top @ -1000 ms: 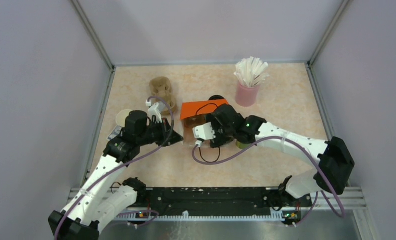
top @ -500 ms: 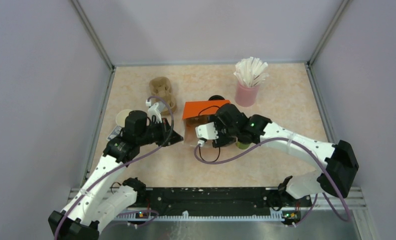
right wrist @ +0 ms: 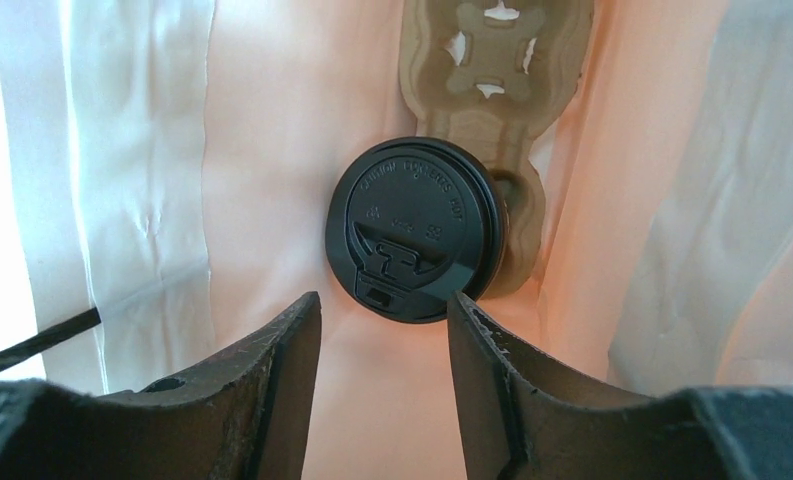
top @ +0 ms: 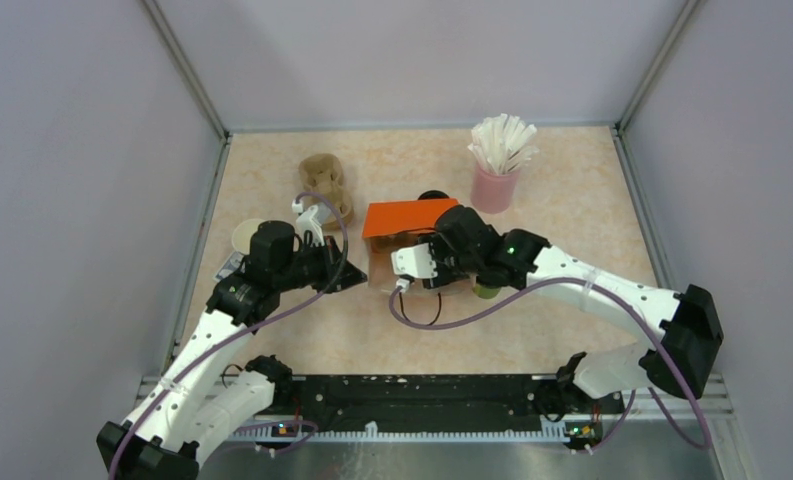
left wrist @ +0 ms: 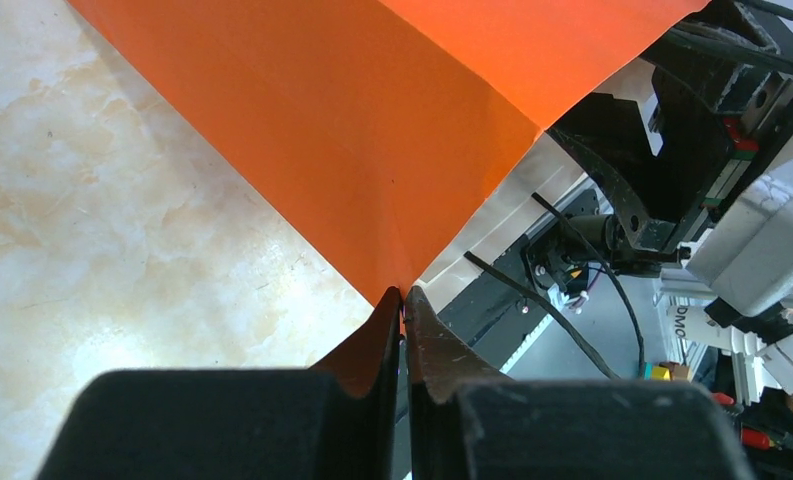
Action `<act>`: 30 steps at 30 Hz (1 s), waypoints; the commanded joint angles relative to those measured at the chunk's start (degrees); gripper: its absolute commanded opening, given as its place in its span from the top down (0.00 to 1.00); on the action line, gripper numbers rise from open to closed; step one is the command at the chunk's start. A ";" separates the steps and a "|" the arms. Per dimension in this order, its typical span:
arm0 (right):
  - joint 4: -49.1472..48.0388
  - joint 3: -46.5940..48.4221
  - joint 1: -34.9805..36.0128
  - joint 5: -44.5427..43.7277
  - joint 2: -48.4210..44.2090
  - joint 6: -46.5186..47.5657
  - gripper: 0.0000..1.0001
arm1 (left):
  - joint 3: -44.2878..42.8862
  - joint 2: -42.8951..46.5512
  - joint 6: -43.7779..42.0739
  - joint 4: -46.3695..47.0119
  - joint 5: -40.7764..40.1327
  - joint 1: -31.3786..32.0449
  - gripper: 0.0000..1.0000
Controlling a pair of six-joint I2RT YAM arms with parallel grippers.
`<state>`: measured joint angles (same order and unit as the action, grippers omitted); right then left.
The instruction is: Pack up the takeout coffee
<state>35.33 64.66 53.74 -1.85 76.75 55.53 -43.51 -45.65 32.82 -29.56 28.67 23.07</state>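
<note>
Now: right jaws part-open, empty; takeout coffee [right wrist: 413, 228] just beyond tips, inside orange bag [left wrist: 372, 130]; left jaws pinch bag edge.

Takeout coffee [right wrist: 412, 228], black lid on, upright in pulp carrier [right wrist: 552, 50], inside bag [right wrist: 262, 150]

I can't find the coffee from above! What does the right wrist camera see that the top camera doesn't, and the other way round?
Only the right wrist camera: the takeout coffee, black lid up, sitting on a tan carrier down in the orange bag, below the open right gripper. Only the top camera: the pink straw cup, a second carrier on the table, and the left gripper pinching the bag's edge. Both: the orange bag, its outside from above, its pale inside from the wrist.
</note>
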 commanded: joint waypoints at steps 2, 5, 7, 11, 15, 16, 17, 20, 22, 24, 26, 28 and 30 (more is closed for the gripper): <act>-5.21 1.05 1.99 1.32 -1.33 -0.26 0.53 | -2.41 0.07 -0.74 1.92 1.20 0.13 0.92; -10.71 -1.53 2.56 -1.20 -1.17 0.92 0.53 | -2.77 -0.04 -0.91 1.76 1.30 0.13 0.92; -14.35 -2.76 2.52 -2.78 -0.60 1.92 0.55 | -2.86 0.10 -0.98 1.42 1.38 0.13 0.92; -19.71 -4.92 2.52 -4.77 0.97 3.99 0.56 | -2.72 0.58 -1.13 1.01 1.42 0.13 0.93; -23.13 -5.60 1.56 -7.25 2.83 4.91 0.58 | -2.83 0.94 -1.45 0.27 1.30 0.13 0.93; -23.63 -5.62 1.29 -7.46 3.20 4.96 0.58 | -2.82 1.04 -1.44 0.09 1.26 0.13 0.93; -24.15 -5.72 1.06 -7.62 3.58 5.17 0.59 | -2.75 1.19 -1.44 -0.05 1.34 0.13 0.93; -25.93 -6.57 0.89 -8.80 4.81 6.25 0.61 | -2.45 1.60 -1.45 -0.32 1.18 0.13 0.93; -27.02 -7.05 0.79 -10.11 5.66 6.43 0.61 | -2.30 1.70 -1.44 -0.32 1.06 0.13 0.93; -28.97 -7.50 0.78 -11.83 6.22 6.25 0.61 | -2.21 1.71 -1.44 -0.33 1.04 0.13 0.93; -29.43 -7.55 0.59 -13.24 6.84 5.66 0.61 | -2.04 1.69 -1.23 -0.33 1.17 0.13 0.93; -29.40 -7.57 0.41 -13.80 7.48 5.29 0.61 | -1.85 1.78 -1.18 -0.32 1.27 0.13 0.93; -30.08 -7.59 0.31 -14.19 7.98 4.36 0.61 | -1.71 1.77 -1.30 -0.47 1.24 0.13 0.94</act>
<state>8.99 56.99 54.83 -13.43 83.74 61.30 -44.10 -44.73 32.40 -30.76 29.15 23.07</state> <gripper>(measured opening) 0.391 0.068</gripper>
